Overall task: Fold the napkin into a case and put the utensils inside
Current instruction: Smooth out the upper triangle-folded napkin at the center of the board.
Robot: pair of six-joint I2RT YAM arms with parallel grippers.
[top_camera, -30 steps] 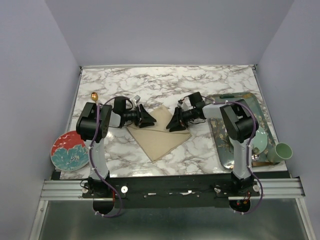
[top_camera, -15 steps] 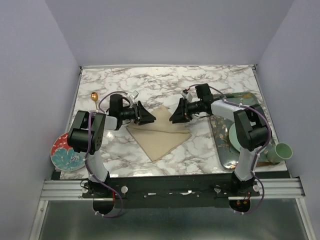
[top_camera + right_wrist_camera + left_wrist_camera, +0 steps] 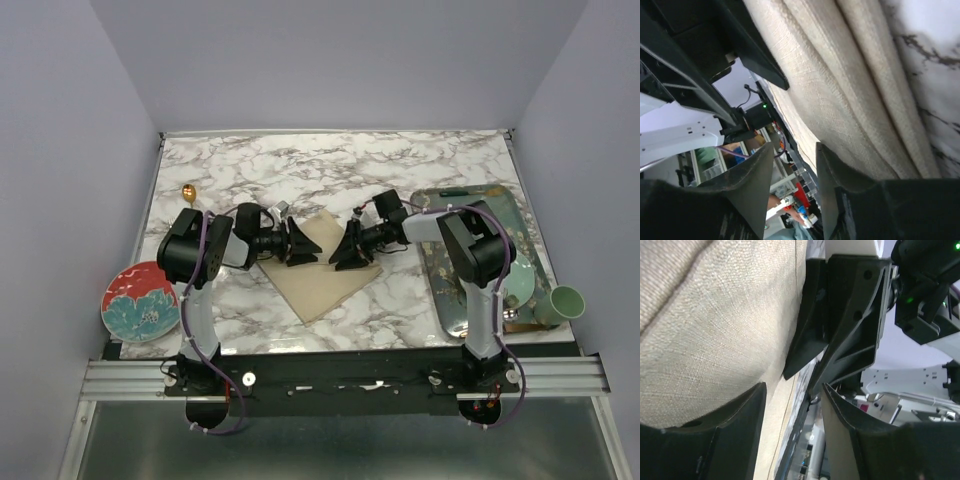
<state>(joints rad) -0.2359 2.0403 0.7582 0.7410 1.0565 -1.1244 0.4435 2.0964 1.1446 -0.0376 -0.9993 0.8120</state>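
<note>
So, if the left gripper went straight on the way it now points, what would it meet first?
Most likely the right gripper, which faces it tip to tip across a gap over the napkin. Depth is unclear, so the left gripper might brush the napkin first.

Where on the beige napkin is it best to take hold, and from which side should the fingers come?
Probably the corner of the napkin nearest the arm bases: it lies flat and clear of the left gripper and right gripper, which are open over its far half. Come in low from the near side, one finger sliding under the tip.
</note>
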